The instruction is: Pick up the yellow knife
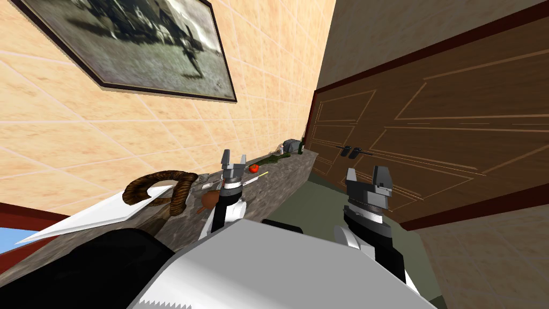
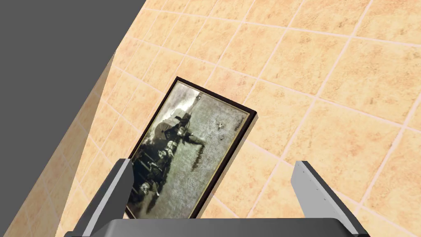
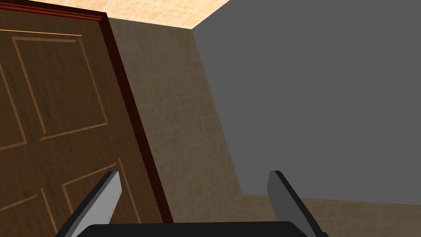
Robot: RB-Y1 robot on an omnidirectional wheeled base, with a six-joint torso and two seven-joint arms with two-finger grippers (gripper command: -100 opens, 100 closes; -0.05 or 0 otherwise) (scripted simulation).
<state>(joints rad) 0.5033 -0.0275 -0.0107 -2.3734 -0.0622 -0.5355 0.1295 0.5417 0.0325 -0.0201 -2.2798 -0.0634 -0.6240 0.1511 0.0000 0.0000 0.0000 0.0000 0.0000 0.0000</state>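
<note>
The long mottled counter (image 1: 287,174) runs along the tiled wall. Left gripper (image 1: 234,159) and right gripper (image 1: 368,176) are both raised, fingers spread, holding nothing. The thin yellow knife (image 1: 261,174) lies untouched on the counter beside a tomato (image 1: 253,168). By my reckoning, the reach and the grasp are both still to do.

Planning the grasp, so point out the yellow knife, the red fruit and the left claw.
yellow knife (image 1: 262,174): head view, its yellow end.
red fruit (image 1: 253,168): head view, its middle.
left claw (image 1: 235,158): head view, between its fingertips.

The yellow knife (image 1: 262,174) by my left gripper (image 1: 235,155) is a tiny sliver; farther items (image 1: 292,145) are too small to name.
</note>
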